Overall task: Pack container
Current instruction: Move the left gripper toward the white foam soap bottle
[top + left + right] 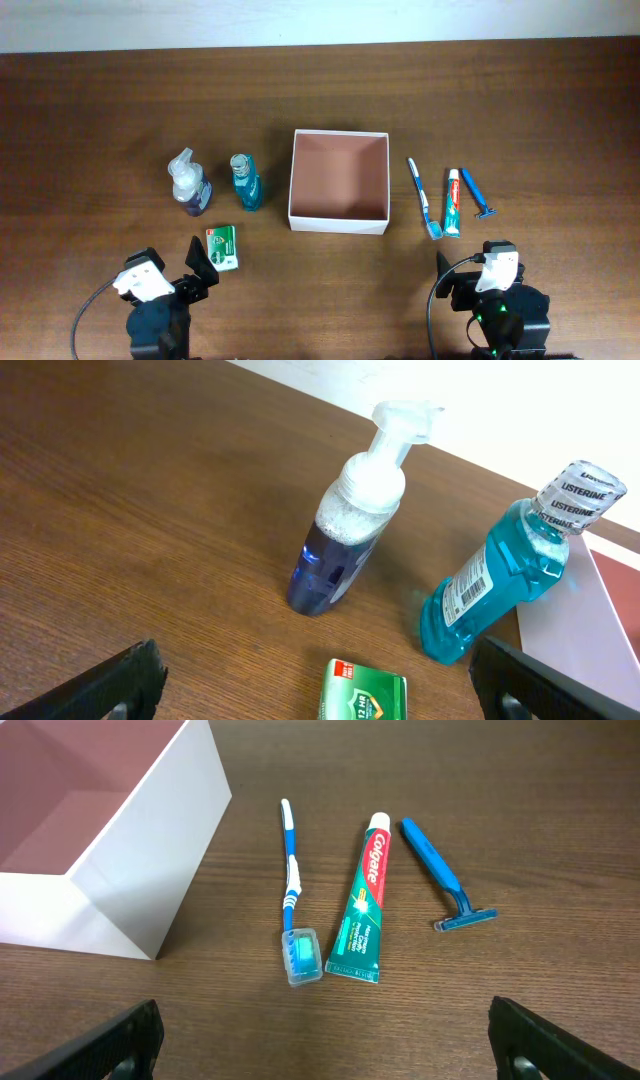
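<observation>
A square white container (338, 175) with a reddish-brown inside sits open and unfilled at the middle of the dark wooden worktop (100, 120). To its left stand a foam pump bottle (188, 183) of purple liquid and a blue Listerine mouthwash bottle (245, 183), near each other. A small green box (222, 248) lies nearer the robot, just beside one finger of the left claw (172, 265). To the container's right lie a capped toothbrush (424, 198), a Colgate toothpaste tube (453, 203) and a blue razor (476, 194), roughly side by side. The right claw (330, 1045) is at the near edge, short of these three. Both claws are spread wide and grip nothing.
</observation>
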Tool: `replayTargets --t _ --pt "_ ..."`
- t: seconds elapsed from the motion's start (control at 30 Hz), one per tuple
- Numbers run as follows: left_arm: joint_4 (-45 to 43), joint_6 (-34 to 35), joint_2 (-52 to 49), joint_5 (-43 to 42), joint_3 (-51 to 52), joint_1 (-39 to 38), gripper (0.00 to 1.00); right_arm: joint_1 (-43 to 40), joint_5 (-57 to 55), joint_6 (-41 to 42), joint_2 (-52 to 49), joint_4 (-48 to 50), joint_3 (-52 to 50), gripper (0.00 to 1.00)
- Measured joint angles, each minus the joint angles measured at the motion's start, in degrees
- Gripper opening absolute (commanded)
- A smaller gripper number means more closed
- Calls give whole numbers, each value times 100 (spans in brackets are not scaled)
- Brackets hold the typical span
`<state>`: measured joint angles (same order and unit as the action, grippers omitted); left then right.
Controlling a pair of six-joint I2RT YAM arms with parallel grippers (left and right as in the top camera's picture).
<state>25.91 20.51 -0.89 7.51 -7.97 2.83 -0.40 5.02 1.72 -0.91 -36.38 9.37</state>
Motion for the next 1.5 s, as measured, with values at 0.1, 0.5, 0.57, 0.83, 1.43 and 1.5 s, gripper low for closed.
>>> replayTargets --t 0.1,0.5,0.57,0.83,1.43,1.5 --pt "0 0 0 0 0 0 99 0 0 -2 0 0 0 99" --pt "0 0 0 0 0 0 99 0 0 0 0 0 0 99" --pt "-2 0 0 0 0 0 99 0 0 -4 0 0 0 99" --pt "0 0 0 0 0 0 100 0 267 50 0 52 0 99" --pt "-236 127 -201 -1464 -726 4 99 -4 2723 2288 -339 409 1298 99" --pt "28 63 -579 -1458 -1373 4 99 -4 2452 2087 -796 -4 2020 99"
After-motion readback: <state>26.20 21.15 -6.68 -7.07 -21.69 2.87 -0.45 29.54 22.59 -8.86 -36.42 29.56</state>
